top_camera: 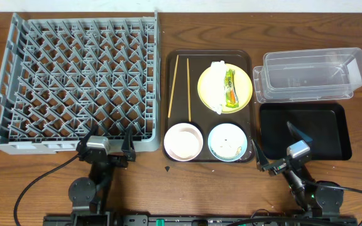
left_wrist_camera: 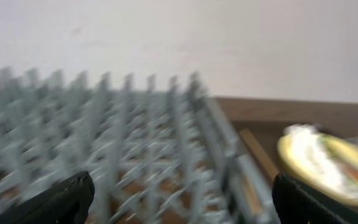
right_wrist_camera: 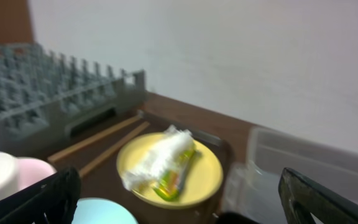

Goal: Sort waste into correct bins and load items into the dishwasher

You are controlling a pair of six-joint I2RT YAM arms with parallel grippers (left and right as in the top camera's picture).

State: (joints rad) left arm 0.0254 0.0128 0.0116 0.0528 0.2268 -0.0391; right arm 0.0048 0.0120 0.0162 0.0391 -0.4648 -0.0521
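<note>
Overhead shows the black tray point(top_camera: 322, 122); left wrist doesn't.

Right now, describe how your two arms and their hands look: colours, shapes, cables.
The left arm and right arm are black, with round joint housings at their bases. The left hand and right hand each have a silver-grey boxy body and two black wedge-shaped fingers. A thin black cable loops out from each base. No markings are readable.

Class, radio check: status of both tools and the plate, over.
Left tool open, right tool open. Napkin, wrapper on plate. Nothing in the way.
</note>
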